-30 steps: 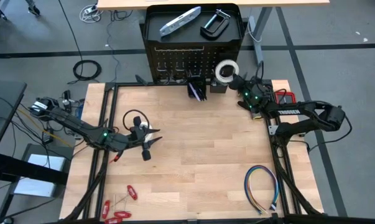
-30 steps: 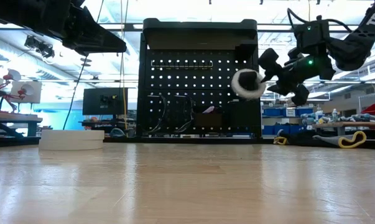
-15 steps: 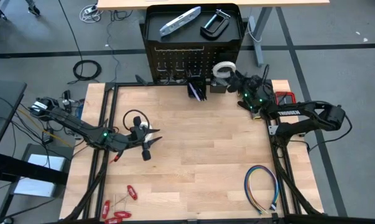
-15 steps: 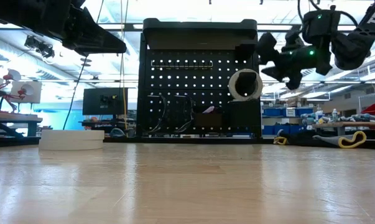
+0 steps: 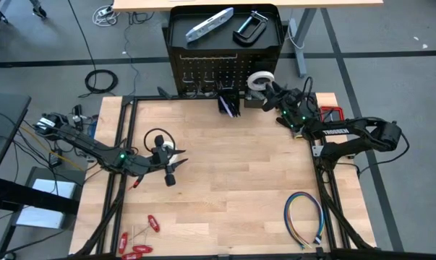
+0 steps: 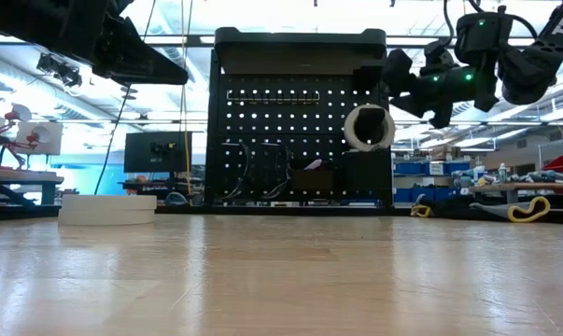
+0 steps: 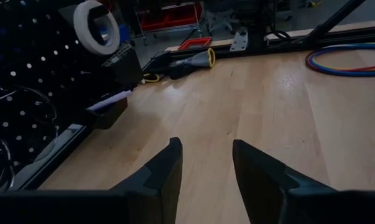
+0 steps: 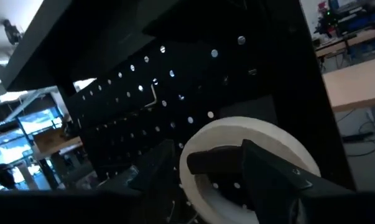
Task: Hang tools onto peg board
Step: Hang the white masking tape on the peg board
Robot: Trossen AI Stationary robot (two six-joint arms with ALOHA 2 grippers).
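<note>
The right pincer [image 5: 273,92] grips a white tape roll [image 5: 259,79] through its rim, one finger inside the ring, and holds it against the upper right of the peg board [image 5: 203,72], apparently so the open centre can be slipped over a hook. The left pincer [image 5: 176,163] hovers over the table [image 5: 232,188], fingers parted and empty, near a black cable loop [image 5: 154,137].

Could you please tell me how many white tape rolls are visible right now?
2. One white tape roll is against the peg board, with the right gripper at it. Another flat tape roll lies on the table's left side in the low view. Others may be hidden.
</note>
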